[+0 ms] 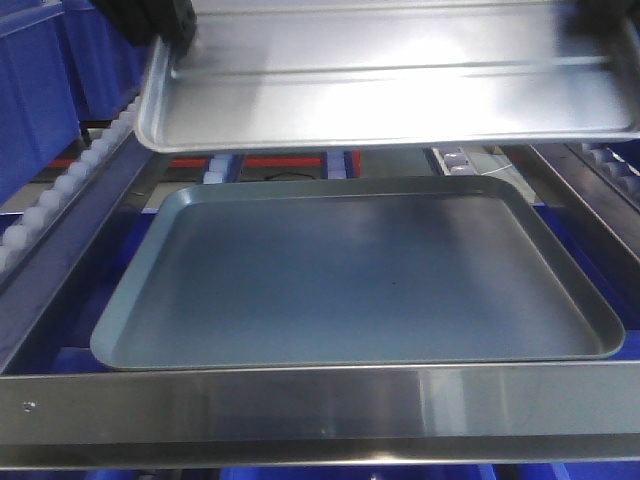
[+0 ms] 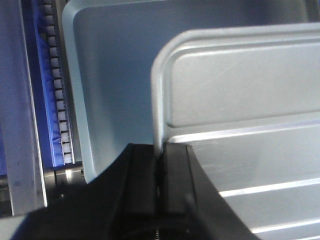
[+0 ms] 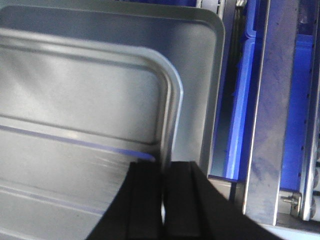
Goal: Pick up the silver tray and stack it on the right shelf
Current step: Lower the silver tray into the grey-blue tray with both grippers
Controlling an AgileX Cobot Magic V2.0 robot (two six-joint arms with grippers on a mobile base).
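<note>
Steel front bar (image 1: 320, 405) of the right shelf (image 1: 70, 255) lay nearest. Behind it the grey-blue tray (image 1: 350, 280) sat flat between the roller rails (image 1: 60, 185). Above that tray's far edge hung the silver tray (image 1: 400, 90), clear of it. Both the left gripper (image 2: 161, 180) and the right gripper (image 3: 164, 200) pinched a short-side rim. Judged light, stiff, slick metal. Thin rim was the only purchase, so both ends needed holding level.

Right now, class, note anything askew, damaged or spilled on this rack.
Nothing stands out: the silver tray, gripped by left pincer and right pincer, hangs roughly level above the grey-blue tray lying flat.
</note>
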